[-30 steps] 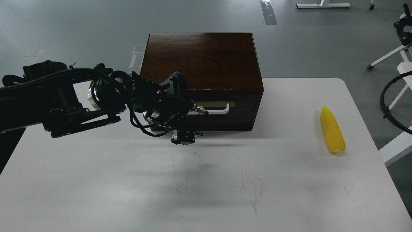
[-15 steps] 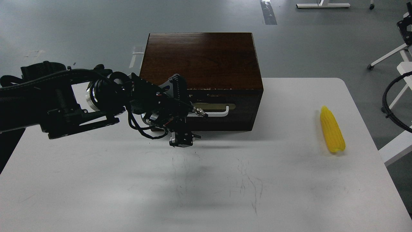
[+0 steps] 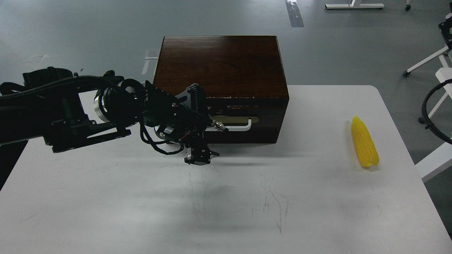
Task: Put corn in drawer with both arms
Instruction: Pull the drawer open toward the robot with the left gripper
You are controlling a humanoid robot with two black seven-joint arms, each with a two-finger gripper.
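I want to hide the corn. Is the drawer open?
Barely open: a thin pale gap shows above the drawer front. The corn lies out on the table.

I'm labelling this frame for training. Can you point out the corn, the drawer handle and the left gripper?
corn (image 3: 364,146): head view, middle of the yellow cob.
drawer handle (image 3: 240,126): head view, white bar right of the gripper.
left gripper (image 3: 198,159): head view, dark far end of the arm.

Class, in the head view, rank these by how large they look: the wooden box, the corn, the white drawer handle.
1. Wooden box
2. Corn
3. White drawer handle, partly hidden by the arm, so its rank against the corn is unsure.
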